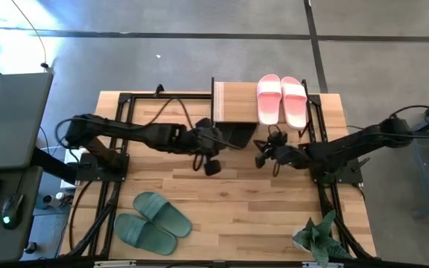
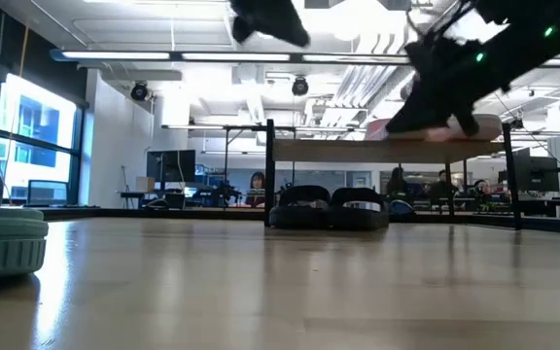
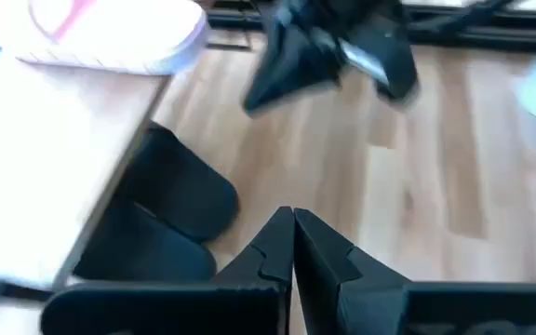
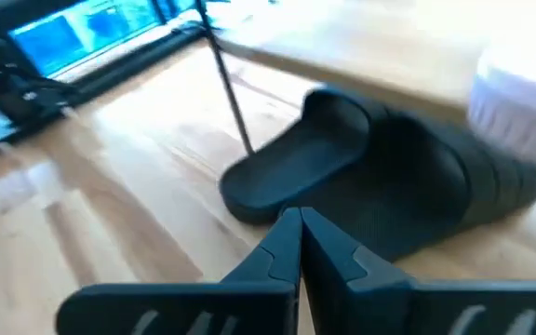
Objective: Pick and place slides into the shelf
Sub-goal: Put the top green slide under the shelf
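High view: pink slides [image 1: 281, 100] lie on the shelf [image 1: 233, 104], black slides [image 2: 329, 208] under it, green slides [image 1: 152, 222] on the tabletop [image 1: 259, 216]. Left gripper [image 1: 213, 165] and right gripper [image 1: 261, 158] are closed, empty. Green slides look light, flexible; the strap seems the best hold.

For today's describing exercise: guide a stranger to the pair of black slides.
Find the small shelf at the table's far edge, with pink slides on top. The black slides sit underneath it on the tabletop, the only dark pair; the green slides lie out at the near edge.
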Action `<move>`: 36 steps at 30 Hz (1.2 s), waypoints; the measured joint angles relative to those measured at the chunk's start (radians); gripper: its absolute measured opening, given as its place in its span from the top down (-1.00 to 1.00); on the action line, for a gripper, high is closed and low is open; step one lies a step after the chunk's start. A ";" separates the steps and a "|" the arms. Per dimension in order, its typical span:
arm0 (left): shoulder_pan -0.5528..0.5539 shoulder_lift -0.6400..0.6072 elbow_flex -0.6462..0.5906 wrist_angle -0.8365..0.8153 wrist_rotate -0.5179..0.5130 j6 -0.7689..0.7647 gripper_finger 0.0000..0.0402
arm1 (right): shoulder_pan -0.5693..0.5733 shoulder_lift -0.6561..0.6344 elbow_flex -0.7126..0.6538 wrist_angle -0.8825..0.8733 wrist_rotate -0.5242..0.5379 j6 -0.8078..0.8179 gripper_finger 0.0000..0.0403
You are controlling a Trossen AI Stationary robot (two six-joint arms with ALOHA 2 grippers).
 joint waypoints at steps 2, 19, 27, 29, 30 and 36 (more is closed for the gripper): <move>-0.017 -0.037 -0.001 -0.042 0.038 -0.015 1.00 | 0.001 -0.074 0.000 -0.027 -0.030 -0.041 1.00; -0.232 -0.138 0.000 -0.192 0.102 -0.265 1.00 | 0.005 -0.646 0.000 -0.227 -0.228 -0.130 1.00; -0.363 -0.138 -0.001 -0.471 0.103 -0.499 1.00 | 0.005 -0.788 0.000 -0.258 -0.302 -0.041 1.00; -0.399 -0.138 -0.001 -0.518 0.095 -0.566 1.00 | 0.005 -0.797 0.000 -0.259 -0.299 -0.028 1.00; -0.417 -0.138 -0.001 -0.541 0.092 -0.601 1.00 | 0.005 -0.799 0.000 -0.259 -0.296 -0.026 1.00; -0.530 -0.131 -0.001 -0.706 0.027 -0.828 1.00 | 0.005 -0.799 0.000 -0.347 -0.257 0.019 1.00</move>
